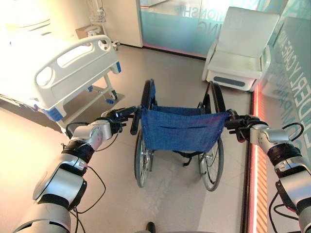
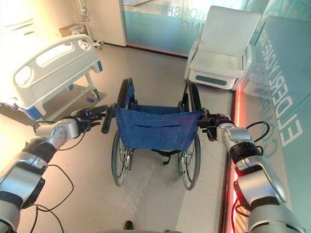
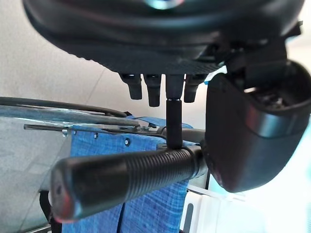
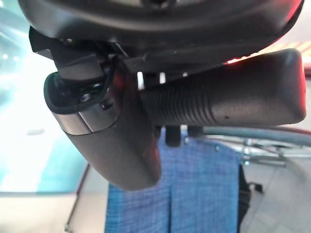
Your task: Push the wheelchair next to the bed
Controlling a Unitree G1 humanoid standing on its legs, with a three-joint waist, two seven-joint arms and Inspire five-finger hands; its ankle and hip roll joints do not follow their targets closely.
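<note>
the wheelchair (image 1: 179, 133) with its blue back stands in the middle of the floor (image 1: 170, 204), its back towards the robot, the bed (image 1: 58, 68) off to its front left and well apart. the left hand (image 1: 116, 120) is open at the left push handle (image 3: 126, 177), the right hand (image 1: 241, 126) curled round the right push handle (image 4: 223, 97). a white armchair (image 1: 240, 48) stands beyond, by the glass wall (image 1: 175, 24).

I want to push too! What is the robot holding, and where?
The wheelchair, by its right black push handle, in the right hand; the left hand is open.
</note>
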